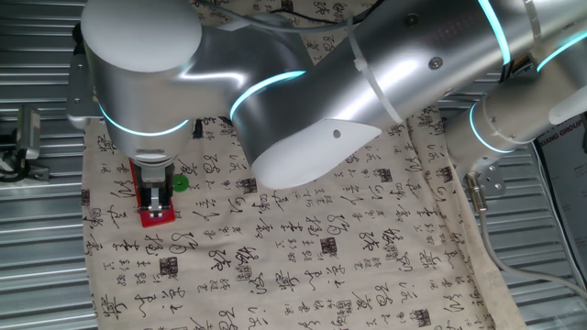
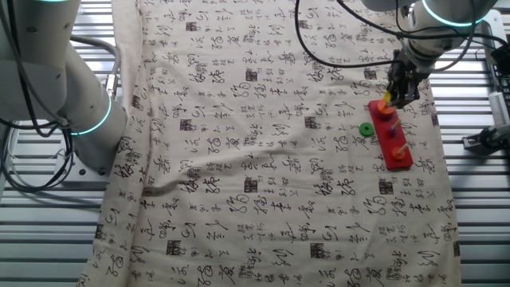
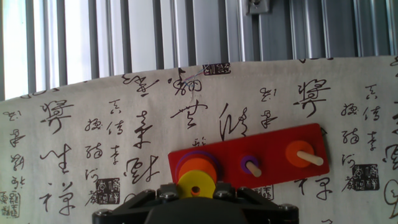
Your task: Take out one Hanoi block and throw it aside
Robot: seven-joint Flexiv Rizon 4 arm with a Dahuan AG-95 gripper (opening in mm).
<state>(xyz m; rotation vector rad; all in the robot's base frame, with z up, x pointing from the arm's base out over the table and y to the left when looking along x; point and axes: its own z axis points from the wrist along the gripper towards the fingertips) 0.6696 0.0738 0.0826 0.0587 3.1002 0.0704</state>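
The yellow Hanoi block (image 3: 198,183) sits between my gripper's (image 3: 198,194) two fingers at the bottom of the hand view. The jaws are closed against its sides. It hangs just over the orange ring (image 3: 198,167) and purple ring on the left peg of the red base (image 3: 273,177). In the other fixed view the gripper (image 2: 396,96) is at the far end of the base (image 2: 396,147), with the yellow block (image 2: 386,101) at its tips. In one fixed view the gripper (image 1: 158,194) hangs over the base (image 1: 158,216).
A green ring (image 2: 366,129) lies loose on the printed cloth beside the base, also in one fixed view (image 1: 181,183). The base's middle peg carries a small purple ring (image 3: 250,164), the right peg an orange one (image 3: 300,154). Ribbed metal table surrounds the cloth (image 2: 263,159).
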